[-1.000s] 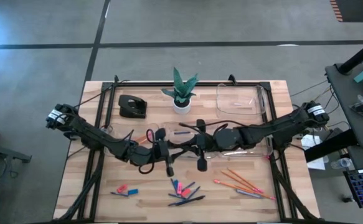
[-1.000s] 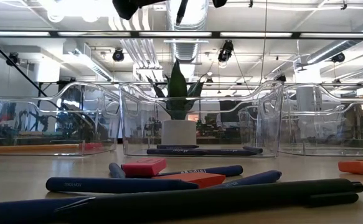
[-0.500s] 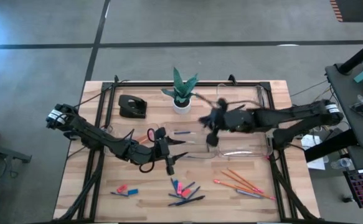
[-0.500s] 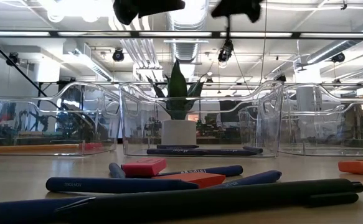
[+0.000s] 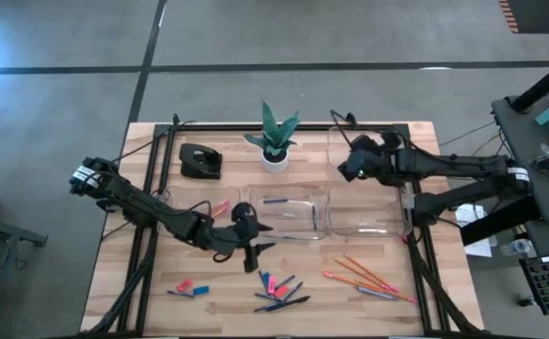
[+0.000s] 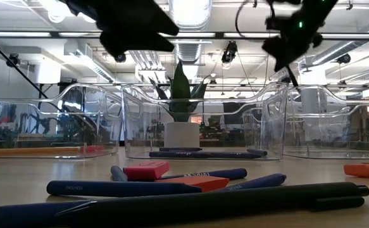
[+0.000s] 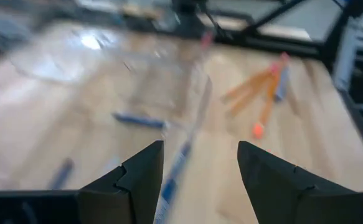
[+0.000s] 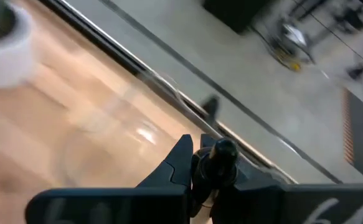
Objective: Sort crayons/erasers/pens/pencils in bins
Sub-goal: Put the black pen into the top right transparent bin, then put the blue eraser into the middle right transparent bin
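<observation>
My right gripper (image 5: 350, 169) hovers above the far right clear bin (image 5: 392, 141), shut on a slim dark pen (image 8: 223, 151). My left gripper (image 5: 252, 255) is open and empty, high over the table just near of the centre bin (image 5: 323, 231), which holds dark pens (image 5: 276, 201). The left bin (image 5: 166, 200) holds an orange pencil (image 6: 32, 151) and red erasers (image 5: 221, 205). Loose crayons, erasers and pens (image 5: 276, 290) lie on the table near the front edge. Orange pencils (image 5: 363, 275) lie at the front right. My right gripper pinches the pen between its two fingers, with the pen's rounded end (image 8: 225, 149) showing just past them in the right wrist view. The fingers point down at a slant. The pen's thin shaft (image 6: 290, 73) hangs below the gripper, lifted clear of bin and table.
A white plant pot (image 5: 274, 158) and a black desk object (image 5: 199, 161) stand at the table's back. A fourth clear bin (image 5: 406, 226) sits right of the centre bin. A blue and a pink eraser (image 5: 186, 285) lie at the front left.
My right gripper has swung from the middle of the table toward the far right, carrying the pen down and over the far right bin. My left gripper has come down toward the table and slightly toward its near edge, staying open.
</observation>
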